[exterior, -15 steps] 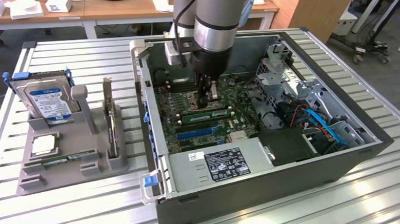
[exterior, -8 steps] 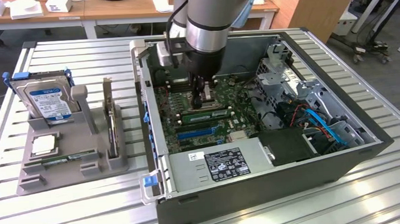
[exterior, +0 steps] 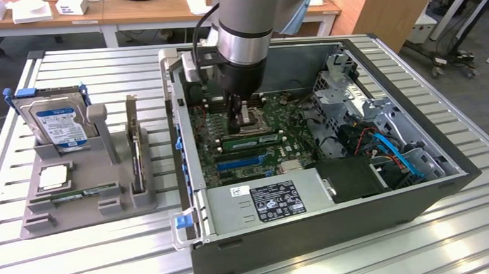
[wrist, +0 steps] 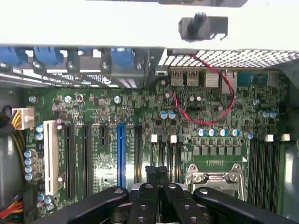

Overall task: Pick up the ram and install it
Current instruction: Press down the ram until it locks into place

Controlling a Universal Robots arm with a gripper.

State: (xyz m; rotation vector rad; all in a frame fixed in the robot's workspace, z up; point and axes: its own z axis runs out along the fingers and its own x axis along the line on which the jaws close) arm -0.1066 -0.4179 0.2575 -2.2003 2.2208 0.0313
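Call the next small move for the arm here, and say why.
Probably move slightly down to press the green ram into its slot. The gripper is shut, fingers together, low over the motherboard beside the CPU socket, while what looks like another ram lies in the grey holder outside.

We saw clear room for the gripper [wrist: 158, 172] above the motherboard [exterior: 290, 131] in the open case [exterior: 317, 233]. The power supply [exterior: 265, 202], drive cage [exterior: 343, 97] and cables [exterior: 392, 151] crowded its sides.
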